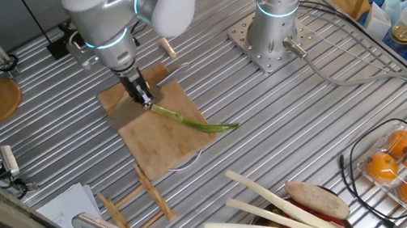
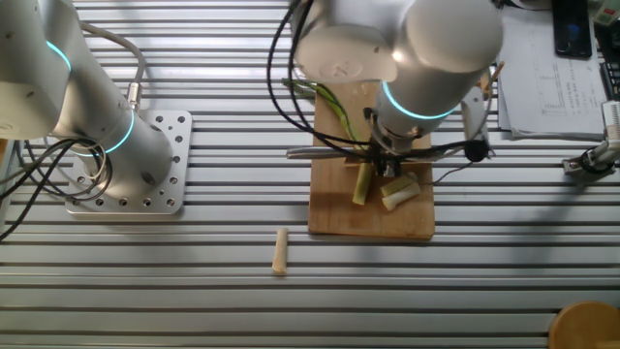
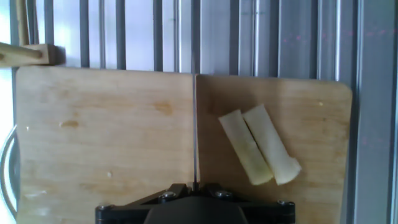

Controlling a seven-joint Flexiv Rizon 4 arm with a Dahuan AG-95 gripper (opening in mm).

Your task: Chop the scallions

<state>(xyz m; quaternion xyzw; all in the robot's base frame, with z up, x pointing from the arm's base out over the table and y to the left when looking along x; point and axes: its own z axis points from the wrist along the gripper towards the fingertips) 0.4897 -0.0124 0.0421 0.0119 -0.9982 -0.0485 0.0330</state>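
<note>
On the wooden board, near its middle, lies the scallion: a long thin stalk, pale at the cut end and dark green at the tip, which reaches over the board's edge onto the bench. Two short pale cut pieces lie side by side and touching on the same board, at one side of the blade. In the other fixed view these pieces lie just beside the stalk's cut end.

The end effector stands above the pale end of the scallion. It holds a knife; in the hand view the thin blade runs straight across the board, edge-on. The fingers are closed on the knife blade, as far as the views show.

Farther out on the bench, a short pale piece of stalk lies alone, well apart from the board. Thick pale stalks lie near the bench's front edge, and packed oranges sit at the corner.
</note>
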